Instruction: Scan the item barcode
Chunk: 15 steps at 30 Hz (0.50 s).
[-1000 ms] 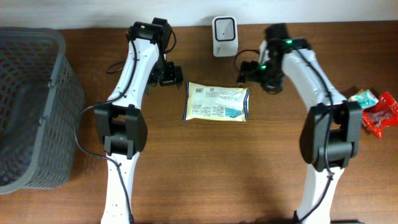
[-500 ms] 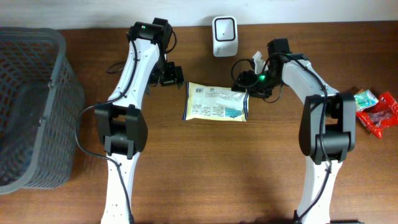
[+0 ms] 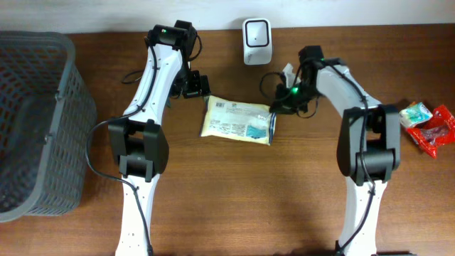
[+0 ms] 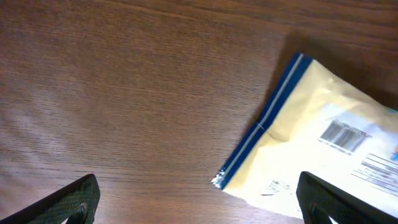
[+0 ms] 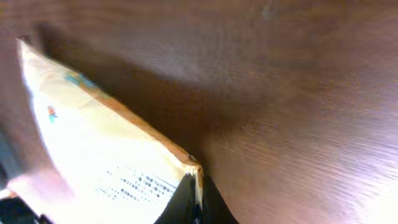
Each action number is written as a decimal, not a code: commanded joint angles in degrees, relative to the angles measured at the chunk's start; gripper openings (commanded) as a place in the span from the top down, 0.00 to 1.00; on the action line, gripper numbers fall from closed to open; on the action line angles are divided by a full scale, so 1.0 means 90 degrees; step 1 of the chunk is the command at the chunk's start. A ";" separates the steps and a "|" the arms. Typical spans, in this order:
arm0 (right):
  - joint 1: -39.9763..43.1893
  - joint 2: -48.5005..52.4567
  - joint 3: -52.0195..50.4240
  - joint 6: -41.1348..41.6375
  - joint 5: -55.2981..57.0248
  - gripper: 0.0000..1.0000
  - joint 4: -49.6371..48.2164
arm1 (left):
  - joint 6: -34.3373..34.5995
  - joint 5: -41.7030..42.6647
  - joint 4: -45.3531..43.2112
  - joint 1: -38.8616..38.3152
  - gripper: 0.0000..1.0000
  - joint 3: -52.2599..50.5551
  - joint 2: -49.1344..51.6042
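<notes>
The item is a flat yellow packet [image 3: 237, 121] with a blue sealed edge, lying on the wooden table below the white scanner [image 3: 256, 40]. Its printed barcode [image 4: 344, 135] faces up near the packet's left end. My right gripper [image 3: 276, 107] is shut on the packet's right edge; in the right wrist view the two dark fingers [image 5: 196, 202] pinch the thin seam of the packet [image 5: 106, 149]. My left gripper [image 3: 193, 85] hovers just up-left of the packet and stands open [image 4: 202, 208], with nothing between its fingertips.
A dark mesh basket [image 3: 67, 85] fills the left side of the table. Red and teal snack packs [image 3: 429, 126] lie at the far right edge. The scanner stands against the back edge between both arms.
My right gripper dropped to the packet's right edge and shut on it. The packet slid a little left and now lies slightly tilted. The left arm has not moved.
</notes>
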State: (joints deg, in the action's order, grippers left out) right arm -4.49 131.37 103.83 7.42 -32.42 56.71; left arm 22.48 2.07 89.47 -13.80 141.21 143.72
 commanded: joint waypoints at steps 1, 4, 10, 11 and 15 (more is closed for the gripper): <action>0.0083 -0.0981 0.1008 -0.0260 0.1229 0.96 0.0682 | -0.0032 -0.0066 -0.0007 -0.0007 0.01 -0.0061 -0.0027; 0.0029 -0.1467 0.1836 -0.0257 0.2477 0.96 0.1535 | -0.0029 -0.0066 -0.0058 -0.0007 0.01 -0.0061 -0.0027; 0.0005 -0.2052 0.2552 -0.0090 0.3917 0.96 0.2572 | -0.0032 -0.0066 -0.0100 -0.0007 0.01 -0.0061 -0.0027; 0.0000 -0.2091 0.2606 0.0087 0.4138 0.96 0.2732 | -0.0032 -0.0066 -0.0100 -0.0007 0.01 -0.0061 -0.0027; -0.0032 -0.2076 0.2691 0.0687 0.4177 0.96 0.3274 | -0.0032 -0.0066 -0.0102 -0.0007 0.01 -0.0061 -0.0027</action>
State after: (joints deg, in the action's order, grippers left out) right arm -4.21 113.10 126.74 8.51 1.93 84.68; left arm 22.48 2.04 88.66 -13.80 141.21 143.72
